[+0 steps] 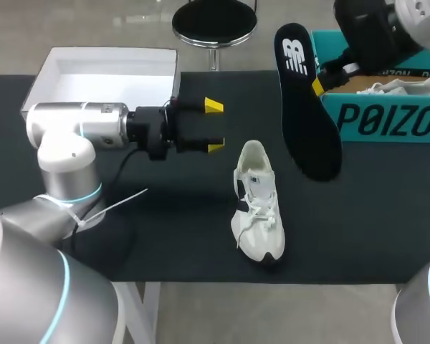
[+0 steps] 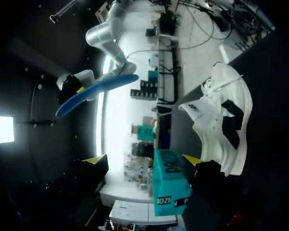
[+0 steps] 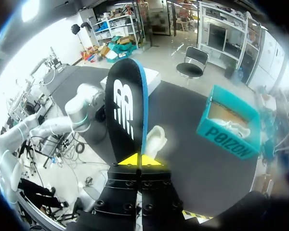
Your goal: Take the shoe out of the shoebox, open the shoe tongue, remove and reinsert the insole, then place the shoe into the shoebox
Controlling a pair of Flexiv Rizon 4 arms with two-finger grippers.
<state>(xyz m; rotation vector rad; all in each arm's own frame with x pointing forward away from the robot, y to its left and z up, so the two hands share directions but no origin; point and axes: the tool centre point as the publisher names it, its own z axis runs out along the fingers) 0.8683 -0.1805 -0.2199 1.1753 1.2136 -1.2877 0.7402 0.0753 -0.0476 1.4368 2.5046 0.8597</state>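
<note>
1. The white shoe (image 1: 256, 204) lies on the black counter (image 1: 358, 215), outside the box, with its toe toward six o'clock.
2. The right hand (image 3: 139, 160) is clenched on the black insole (image 1: 307, 100), which is held in the air at one o'clock from the shoe.
3. The left hand (image 1: 215, 127) is released and holds nothing. It is at ten o'clock from the shoe.
4. The teal shoebox (image 1: 387, 118) stands at two o'clock, with another white shoe (image 1: 408, 87) inside.
5. A white lid (image 1: 107, 72) lies at eleven o'clock.
</note>
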